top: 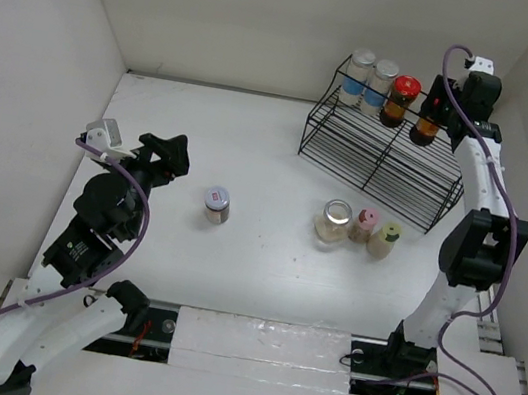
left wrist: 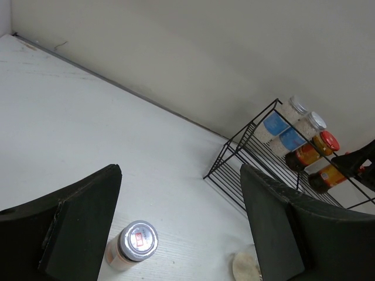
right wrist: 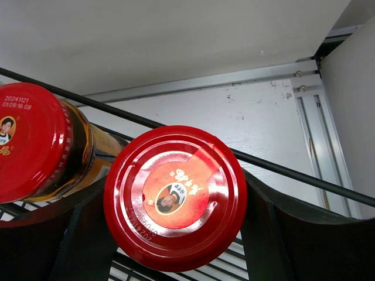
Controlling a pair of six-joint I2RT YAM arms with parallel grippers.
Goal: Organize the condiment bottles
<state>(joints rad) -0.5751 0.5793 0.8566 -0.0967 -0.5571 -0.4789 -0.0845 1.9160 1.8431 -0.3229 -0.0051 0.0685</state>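
Right gripper [top: 437, 107] clamped on red-lidded jar [top: 423, 133] at the rack [top: 381, 166]; left gripper [top: 175, 154] open, empty.
Top view: four bottles [top: 382, 79] on the rack's upper shelf, four on the table [top: 254, 257]. Left wrist: fingers [left wrist: 76, 228] spread, silver-lidded jar [left wrist: 137, 241] on the table near one. Right wrist: fingers [right wrist: 304, 234] flank the red lid; second red-lidded jar [right wrist: 35, 146] just beside.

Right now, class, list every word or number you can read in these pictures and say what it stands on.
"20241121": left red-lidded jar, on its lid.
"01:09:16 GB": same lid.
Centre red-lidded jar: Chinese label and rim stamp, too blurred.
Silver-lidded jars, blue labels: too small.
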